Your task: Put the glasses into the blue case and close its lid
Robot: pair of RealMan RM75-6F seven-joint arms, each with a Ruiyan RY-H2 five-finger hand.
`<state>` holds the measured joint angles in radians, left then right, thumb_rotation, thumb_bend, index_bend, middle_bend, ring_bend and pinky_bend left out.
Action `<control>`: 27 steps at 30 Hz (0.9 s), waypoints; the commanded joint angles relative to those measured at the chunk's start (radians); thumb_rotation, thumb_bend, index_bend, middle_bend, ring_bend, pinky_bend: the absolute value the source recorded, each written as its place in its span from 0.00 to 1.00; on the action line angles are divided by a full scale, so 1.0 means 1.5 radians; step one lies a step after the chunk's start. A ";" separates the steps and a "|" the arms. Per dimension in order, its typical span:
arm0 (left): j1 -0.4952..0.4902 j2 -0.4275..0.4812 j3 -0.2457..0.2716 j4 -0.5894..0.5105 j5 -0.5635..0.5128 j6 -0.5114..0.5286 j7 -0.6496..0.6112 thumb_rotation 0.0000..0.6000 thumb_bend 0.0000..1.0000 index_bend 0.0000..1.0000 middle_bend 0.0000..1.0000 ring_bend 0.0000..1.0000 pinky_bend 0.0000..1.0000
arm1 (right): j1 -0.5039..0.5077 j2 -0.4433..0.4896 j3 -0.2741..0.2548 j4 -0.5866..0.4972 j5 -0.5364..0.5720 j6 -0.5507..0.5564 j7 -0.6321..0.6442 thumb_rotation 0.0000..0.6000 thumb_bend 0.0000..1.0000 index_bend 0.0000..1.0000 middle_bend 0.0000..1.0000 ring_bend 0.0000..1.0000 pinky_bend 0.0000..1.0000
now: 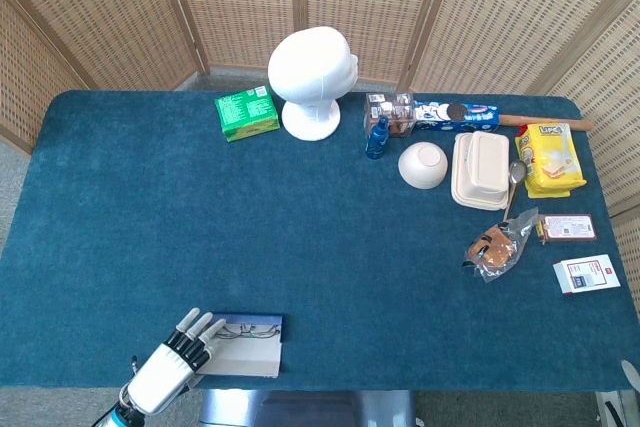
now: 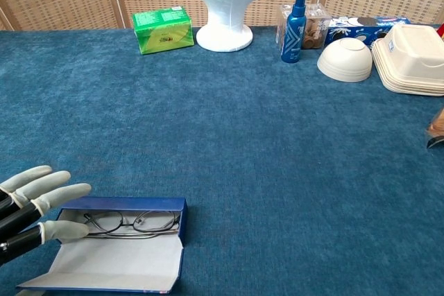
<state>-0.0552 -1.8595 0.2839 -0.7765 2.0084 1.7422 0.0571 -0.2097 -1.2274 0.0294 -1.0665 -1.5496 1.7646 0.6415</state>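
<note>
Glasses (image 2: 132, 222) already lie inside the blue case (image 2: 111, 261) at table's seven o'clock, so the left hand (image 2: 31, 209), empty with fingers spread at its nine o'clock end, should fold the flat lid (image 2: 104, 265) over squarely.

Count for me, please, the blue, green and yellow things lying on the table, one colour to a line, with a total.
Blue: 3 (blue plastic spray bottle, long blue cookie pack, open blue rectangular glasses case)
Green: 1 (green cardboard box)
Yellow: 1 (yellow snack bag)
Total: 5
</note>
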 commanded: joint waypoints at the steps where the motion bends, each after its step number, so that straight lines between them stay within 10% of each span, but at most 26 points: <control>1: -0.003 -0.001 0.000 -0.014 -0.009 -0.012 -0.014 1.00 0.30 0.30 0.11 0.00 0.00 | -0.002 0.000 0.000 0.002 0.002 -0.001 0.002 0.92 0.23 0.00 0.12 0.00 0.18; 27: -0.006 0.001 -0.004 -0.072 -0.048 -0.047 -0.081 1.00 0.40 0.54 0.21 0.00 0.03 | -0.009 0.002 0.002 0.007 0.004 -0.004 0.012 0.92 0.22 0.00 0.13 0.00 0.18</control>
<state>-0.0648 -1.8575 0.2780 -0.8855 1.9368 1.6724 -0.0638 -0.2234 -1.2248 0.0322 -1.0556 -1.5434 1.7588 0.6598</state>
